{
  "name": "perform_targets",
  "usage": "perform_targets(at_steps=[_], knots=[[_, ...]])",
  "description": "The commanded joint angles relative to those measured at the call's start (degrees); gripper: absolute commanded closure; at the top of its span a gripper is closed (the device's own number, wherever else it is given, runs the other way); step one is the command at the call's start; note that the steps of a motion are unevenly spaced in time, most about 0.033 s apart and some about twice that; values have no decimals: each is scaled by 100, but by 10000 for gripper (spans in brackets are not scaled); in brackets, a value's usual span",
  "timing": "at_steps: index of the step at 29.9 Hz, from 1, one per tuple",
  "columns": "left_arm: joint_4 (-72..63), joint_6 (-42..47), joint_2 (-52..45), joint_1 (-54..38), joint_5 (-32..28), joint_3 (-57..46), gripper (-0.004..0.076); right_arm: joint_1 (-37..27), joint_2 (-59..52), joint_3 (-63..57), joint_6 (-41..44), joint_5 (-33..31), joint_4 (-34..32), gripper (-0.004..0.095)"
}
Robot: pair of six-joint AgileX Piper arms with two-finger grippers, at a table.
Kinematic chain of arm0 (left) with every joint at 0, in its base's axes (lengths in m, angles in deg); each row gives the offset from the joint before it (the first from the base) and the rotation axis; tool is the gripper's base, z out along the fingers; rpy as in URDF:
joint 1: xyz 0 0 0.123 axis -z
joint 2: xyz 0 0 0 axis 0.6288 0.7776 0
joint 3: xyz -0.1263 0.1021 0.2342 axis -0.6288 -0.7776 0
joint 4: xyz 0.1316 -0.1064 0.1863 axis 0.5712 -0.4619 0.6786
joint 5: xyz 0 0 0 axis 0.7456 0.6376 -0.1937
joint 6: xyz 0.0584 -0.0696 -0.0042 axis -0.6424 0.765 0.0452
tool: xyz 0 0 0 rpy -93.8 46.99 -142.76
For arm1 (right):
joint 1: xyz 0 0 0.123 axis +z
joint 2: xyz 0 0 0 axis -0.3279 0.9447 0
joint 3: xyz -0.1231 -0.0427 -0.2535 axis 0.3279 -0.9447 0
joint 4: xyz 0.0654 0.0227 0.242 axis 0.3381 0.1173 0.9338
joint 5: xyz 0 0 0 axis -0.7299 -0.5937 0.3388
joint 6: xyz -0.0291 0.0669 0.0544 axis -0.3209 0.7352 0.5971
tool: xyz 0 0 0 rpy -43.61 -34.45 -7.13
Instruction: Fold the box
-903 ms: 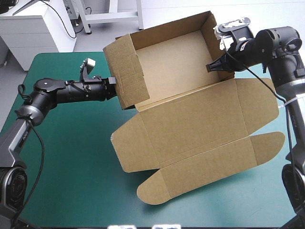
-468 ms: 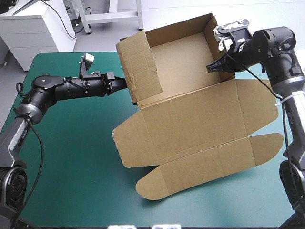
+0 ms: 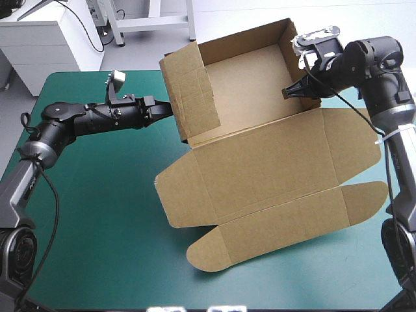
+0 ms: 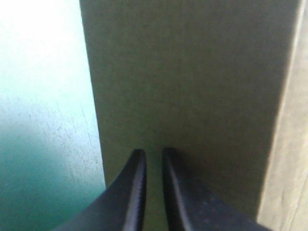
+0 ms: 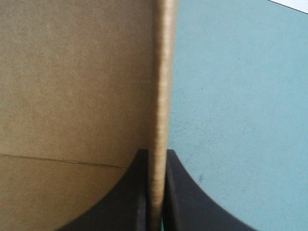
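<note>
The brown box point(image 3: 260, 162) lies across the middle of the table. Its far half stands as an open tray tilted up off the cover, and its lid point(image 3: 273, 214) lies flat toward the near edge. My left gripper point(image 3: 168, 109) is slightly open, its tips pressed against the outer face of the tray's left wall point(image 3: 192, 97). In the left wrist view that wall point(image 4: 192, 72) fills the space ahead of the left gripper point(image 4: 151, 153). My right gripper point(image 3: 288, 91) is shut on the tray's right wall. In the right wrist view the wall's edge point(image 5: 162, 72) runs between the right gripper's point(image 5: 155, 154) fingers.
Bare teal-green cover point(image 3: 97, 214) stretches over the table's left side and along its near edge. The lid's two rounded tabs point(image 3: 208, 257) point(image 3: 367, 198) reach toward the near edge and the right edge.
My left gripper has moved up a little and begun to open. The right gripper has kept its hold in place.
</note>
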Motion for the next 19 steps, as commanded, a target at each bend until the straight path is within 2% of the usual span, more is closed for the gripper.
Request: perform_targets(at_steps=[1, 4, 7, 16, 19], knots=[[-581, -35, -283, -211, 348, 218, 511, 2, -249, 180, -21, 5, 18, 926], [-719, -35, -283, -462, 691, 218, 407, 2, -249, 180, 23, 16, -63, 926], [-717, 31, -283, -572, 824, 218, 352, 2, -249, 180, 23, 16, -64, 926], [-780, 88, -283, -562, 1006, 218, 344, 2, -249, 180, 23, 4, -64, 926], [-903, 88, -283, -562, 1132, 218, 311, 2, -249, 180, 23, 4, -64, 926]])
